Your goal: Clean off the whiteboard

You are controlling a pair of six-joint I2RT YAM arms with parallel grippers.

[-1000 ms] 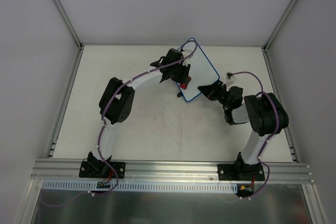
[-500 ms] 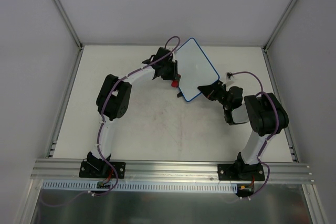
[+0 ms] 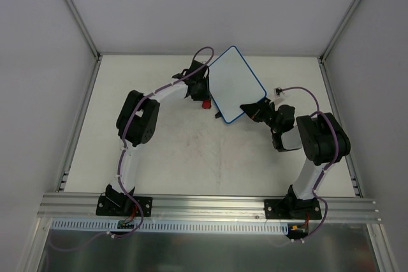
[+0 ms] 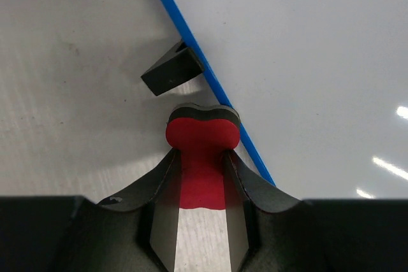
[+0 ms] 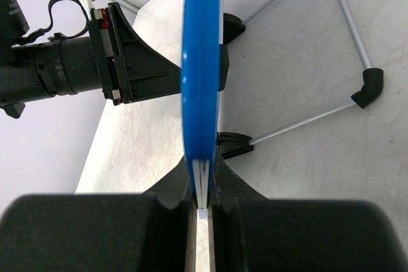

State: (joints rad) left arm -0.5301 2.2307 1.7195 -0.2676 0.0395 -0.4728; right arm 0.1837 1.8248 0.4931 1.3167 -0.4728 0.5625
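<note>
Whiteboard, flat and glossy white with a thin blue rim and rounded corners, sits toward the back middle of the matte table, between the 2 grippers. The right gripper reaches forward-left from a folded arm, its fingers clamped on the board's near right edge; its wrist view shows the rim edge-on between them. The left arm stretches out low. Its gripper pinches a red bow-shaped eraser with a black layer, just beside the board's left rim, near 1 black foot.
</note>
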